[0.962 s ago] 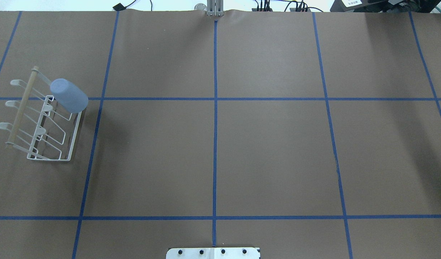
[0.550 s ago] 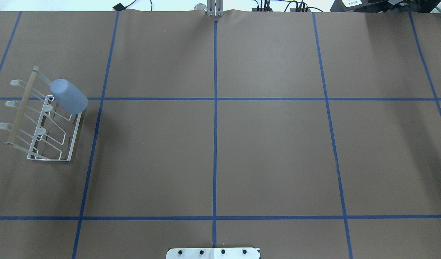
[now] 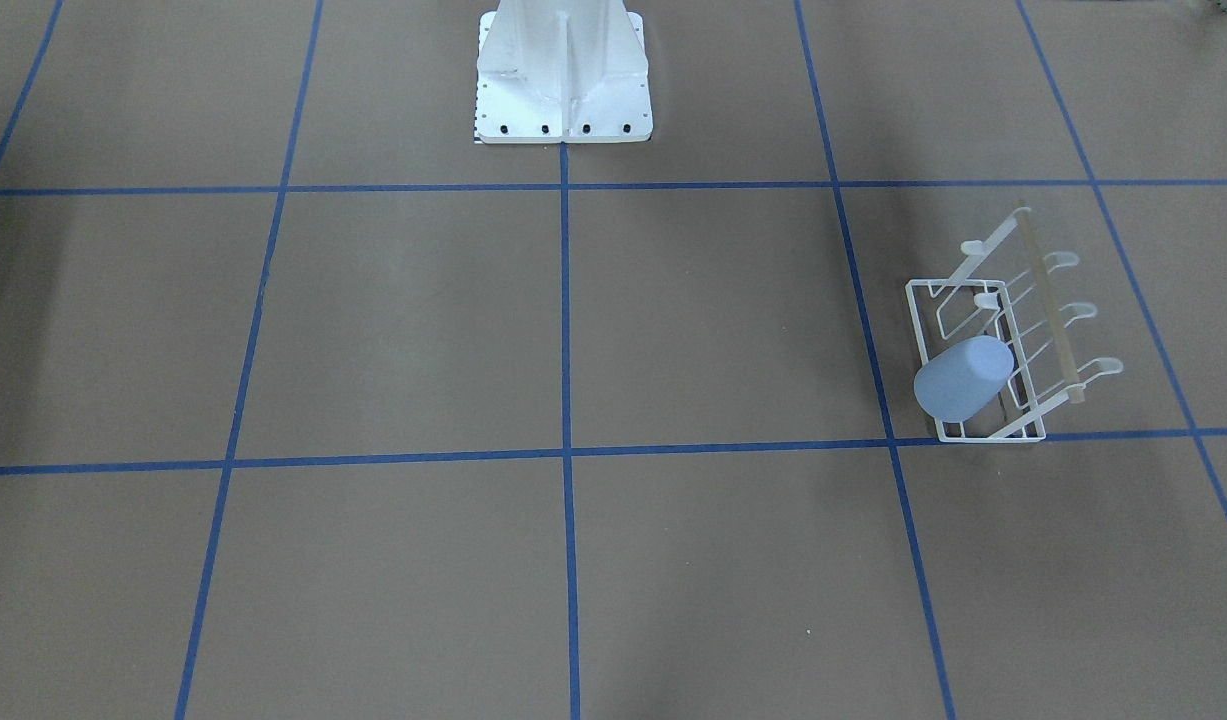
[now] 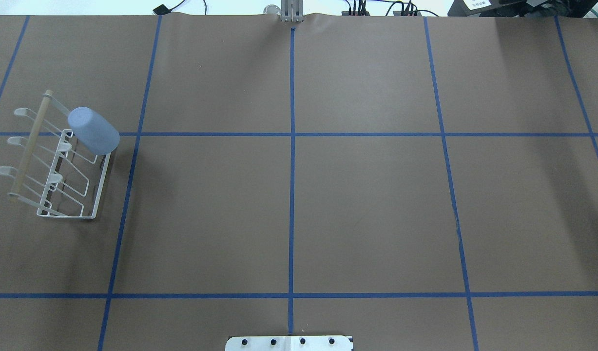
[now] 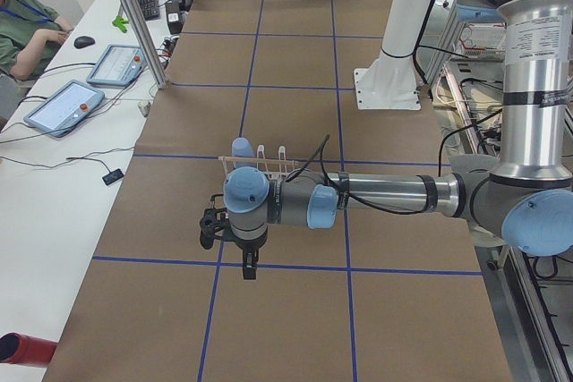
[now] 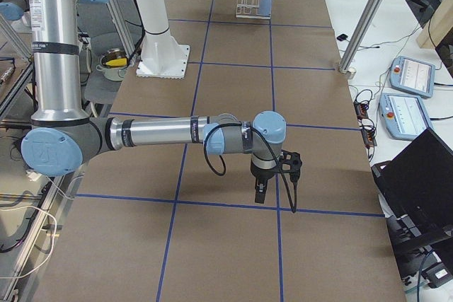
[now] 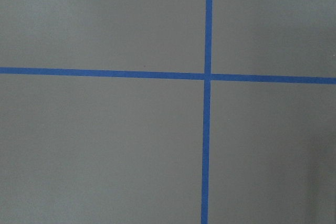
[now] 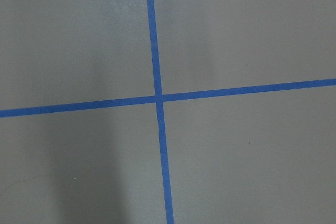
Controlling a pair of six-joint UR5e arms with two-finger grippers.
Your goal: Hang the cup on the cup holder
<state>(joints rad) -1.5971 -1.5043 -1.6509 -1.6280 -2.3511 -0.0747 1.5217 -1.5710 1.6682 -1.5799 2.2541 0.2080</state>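
Note:
The light blue-grey cup (image 4: 94, 130) hangs upside down and tilted on a far prong of the white wire cup holder (image 4: 60, 163) at the table's left. Both also show in the front-facing view, cup (image 3: 961, 378) and holder (image 3: 1013, 320), and far off in the right exterior view, cup (image 6: 266, 3). My left gripper (image 5: 248, 270) shows only in the left exterior view, pointing down, nearer that camera than the holder. My right gripper (image 6: 260, 194) shows only in the right exterior view, far from the holder. I cannot tell whether either is open or shut. Both wrist views show only brown paper and blue tape.
Brown paper with a blue tape grid (image 4: 292, 134) covers the table. The robot's white base (image 3: 563, 70) stands at the near middle edge. A person (image 5: 22, 24) with tablets sits beside the table. A laptop (image 6: 417, 189) and pendants lie beyond the far edge.

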